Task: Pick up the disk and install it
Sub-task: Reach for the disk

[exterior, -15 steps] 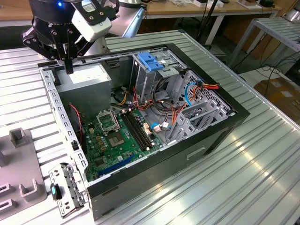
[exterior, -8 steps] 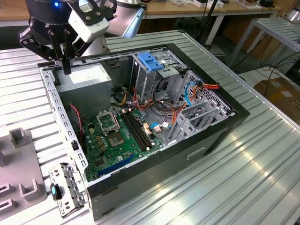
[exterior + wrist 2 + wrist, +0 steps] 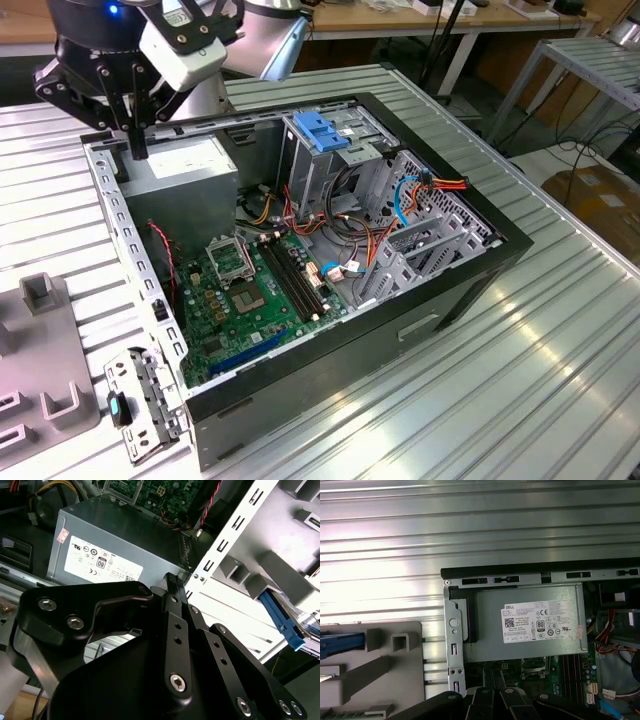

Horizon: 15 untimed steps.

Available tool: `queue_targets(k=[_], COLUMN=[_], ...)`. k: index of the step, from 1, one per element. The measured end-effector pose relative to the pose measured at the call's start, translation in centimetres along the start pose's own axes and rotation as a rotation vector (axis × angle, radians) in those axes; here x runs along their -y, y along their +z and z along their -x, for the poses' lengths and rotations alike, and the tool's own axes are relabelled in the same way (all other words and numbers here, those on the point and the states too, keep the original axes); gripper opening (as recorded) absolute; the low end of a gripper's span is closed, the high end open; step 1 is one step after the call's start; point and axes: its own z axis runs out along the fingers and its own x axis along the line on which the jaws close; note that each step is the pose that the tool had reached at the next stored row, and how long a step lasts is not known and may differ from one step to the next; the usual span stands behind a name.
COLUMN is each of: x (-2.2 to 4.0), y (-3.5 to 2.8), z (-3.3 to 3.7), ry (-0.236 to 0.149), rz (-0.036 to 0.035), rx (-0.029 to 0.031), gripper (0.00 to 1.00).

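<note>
The disk shows as a blue-railed edge (image 3: 340, 644) on a grey fixture (image 3: 375, 672) beside the open computer case; the same blue rail (image 3: 283, 622) appears in the second wrist view, with the rest of the disk cut off by the frame. My gripper (image 3: 135, 140) hangs over the case's back corner on the exterior view's left, just above the grey power supply box (image 3: 185, 170). Its black fingers (image 3: 172, 582) stand together with nothing between them. The disk lies apart from the gripper, outside the case wall.
The case (image 3: 470, 290) lies open on a ribbed metal table (image 3: 520, 400). Inside it are a green motherboard (image 3: 250, 290), cable bundles, and a grey drive cage with a blue latch (image 3: 325, 130). A loose metal bracket (image 3: 145, 400) lies by the case's near corner.
</note>
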Motion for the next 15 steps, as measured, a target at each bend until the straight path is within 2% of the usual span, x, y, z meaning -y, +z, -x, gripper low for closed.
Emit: queue_targets(k=[15], x=[0.07], y=[-0.03], z=[-0.93], ry=[0.000], rz=[0.0000], rx=[-0.0001], gripper=[0.11])
